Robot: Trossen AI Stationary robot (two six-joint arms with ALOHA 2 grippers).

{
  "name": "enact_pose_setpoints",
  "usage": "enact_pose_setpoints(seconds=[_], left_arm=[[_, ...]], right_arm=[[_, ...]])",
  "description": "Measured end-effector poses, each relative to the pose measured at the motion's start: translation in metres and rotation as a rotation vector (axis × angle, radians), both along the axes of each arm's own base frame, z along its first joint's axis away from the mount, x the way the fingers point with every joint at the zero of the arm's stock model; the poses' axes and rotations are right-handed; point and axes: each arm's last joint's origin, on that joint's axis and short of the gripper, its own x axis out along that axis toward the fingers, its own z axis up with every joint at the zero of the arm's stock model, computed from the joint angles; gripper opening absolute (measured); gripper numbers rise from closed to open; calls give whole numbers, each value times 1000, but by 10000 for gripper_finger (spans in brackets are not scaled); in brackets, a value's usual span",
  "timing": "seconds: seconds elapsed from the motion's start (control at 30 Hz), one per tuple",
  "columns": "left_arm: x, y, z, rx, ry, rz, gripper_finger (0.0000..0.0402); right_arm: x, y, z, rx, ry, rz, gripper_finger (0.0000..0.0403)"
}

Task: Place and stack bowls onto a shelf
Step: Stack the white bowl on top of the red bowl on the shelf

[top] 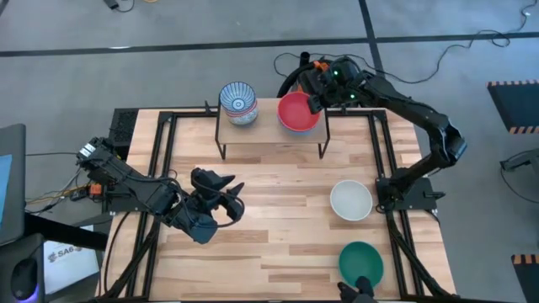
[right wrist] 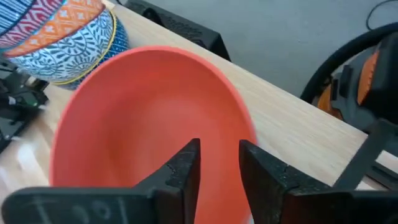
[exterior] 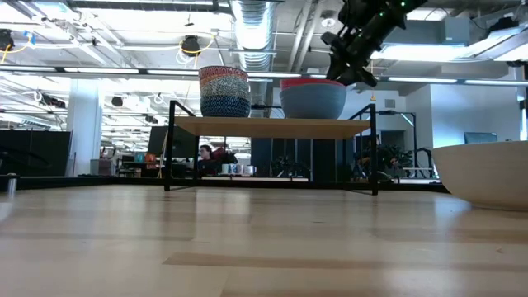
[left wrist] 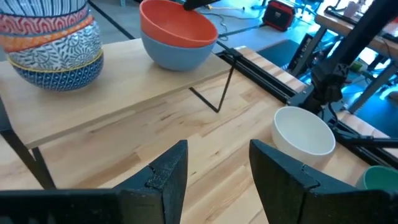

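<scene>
The red bowl (top: 297, 112) is being nested in a blue bowl (left wrist: 177, 55) on the shelf (top: 269, 133); the right gripper (right wrist: 217, 163), fingers slightly apart, is apparently hovering above its rim. The left gripper (left wrist: 217, 168) is being held open over the table.

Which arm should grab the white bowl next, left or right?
Probably the right. The white bowl stands on the right side of the table, near the right arm's base. The right gripper is up at the shelf, over the red bowl.
</scene>
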Motion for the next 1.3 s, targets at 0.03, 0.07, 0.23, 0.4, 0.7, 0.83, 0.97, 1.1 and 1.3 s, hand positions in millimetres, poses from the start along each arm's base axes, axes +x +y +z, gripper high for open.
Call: enact_pose_setpoints(seconds=[0.03, 0.07, 0.23, 0.4, 0.7, 0.83, 0.97, 1.1, 1.3], left_arm=[[0, 0, 0, -5, -4, 5, 155], [-1, 0, 0, -8, -10, 10, 155], [-3, -3, 0, -4, -42, 28, 155], [-5, -5, -13, -13, -50, 47, 155], [-2, -16, -49, -59, -122, 9, 155], [5, -20, -62, -80, -115, -94, 155], [17, -14, -72, -92, -96, -272, 155], [30, 2, -78, -85, -131, -420, 155], [46, 40, -80, -63, -170, -458, 155]], right_arm=[[0, 0, 0, -2, 0, 3, 133], [0, 0, 0, -1, -2, 4, 132], [-15, 14, 24, -67, -59, 22, 131], [-37, 50, 43, -70, -52, 58, 131], [-60, 145, 12, 33, -157, 71, 131], [-68, 177, -6, 63, -144, 62, 131], [-77, 198, -18, 70, -11, 60, 131], [-85, 215, -33, 139, 177, 85, 131], [-95, 231, -49, 163, 395, 70, 132]])
